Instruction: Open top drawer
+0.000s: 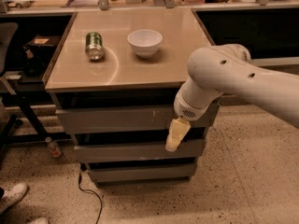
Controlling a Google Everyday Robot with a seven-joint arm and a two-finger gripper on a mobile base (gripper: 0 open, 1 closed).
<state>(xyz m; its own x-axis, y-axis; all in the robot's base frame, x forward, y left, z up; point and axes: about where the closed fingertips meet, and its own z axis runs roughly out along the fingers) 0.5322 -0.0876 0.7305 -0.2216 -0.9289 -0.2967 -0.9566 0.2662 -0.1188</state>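
The top drawer is the widest grey handleless front just under the tan tabletop, with small pale scratches right of centre; it sits flush and closed. My gripper hangs from the white arm in front of the drawer stack's right side. Its pale yellow tip points down, over the lower edge of the top drawer and the gap above the middle drawer. I see only one pale fingertip shape.
A white bowl and a green can lying on its side rest on the tabletop. A lower drawer sits near the floor. A black cable trails on the floor, a small bottle stands at left, and a shoe is at bottom left.
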